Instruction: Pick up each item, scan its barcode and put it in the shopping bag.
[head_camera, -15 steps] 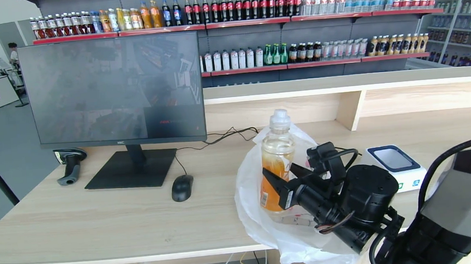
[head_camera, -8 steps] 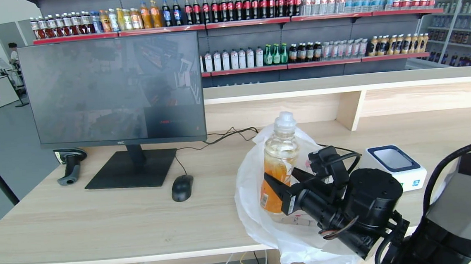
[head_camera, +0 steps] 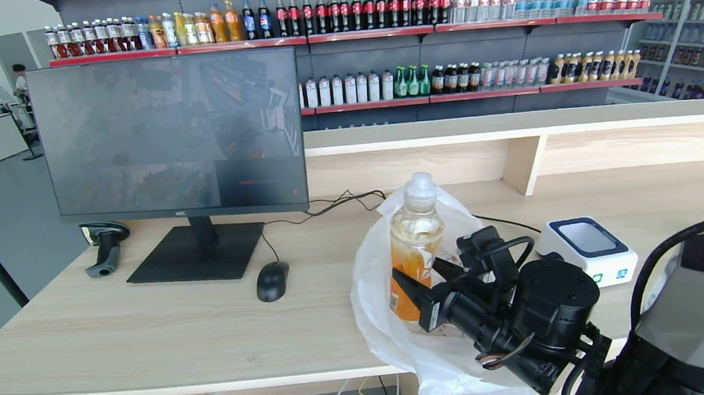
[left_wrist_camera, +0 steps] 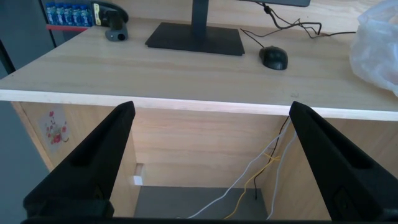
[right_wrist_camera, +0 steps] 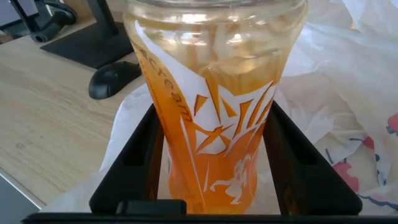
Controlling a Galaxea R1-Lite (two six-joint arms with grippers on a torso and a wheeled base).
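While the right gripper (head_camera: 422,277) clamps the bottle (head_camera: 415,242) low on its orange label, with the jaws pressed to both sides, we judge this the right place to hold it. The waist there is straight and stiff, whereas the shoulder tapers and would slip upward. The bottle looks well filled with pale liquid, so we expect it to be fairly heavy, with a smooth, slick plastic skin. It stands nearly upright inside the open mouth of the bag (head_camera: 370,283); we cannot tell whether its base touches down. The bag is thin, limp white film slumped on the counter (head_camera: 151,335), likely to fold or drag. A patch of red and blue print shows in it, either its own marking or another item; we cannot tell. The left gripper (left_wrist_camera: 211,112) is held level in front of the counter's front edge, spread wide and empty.
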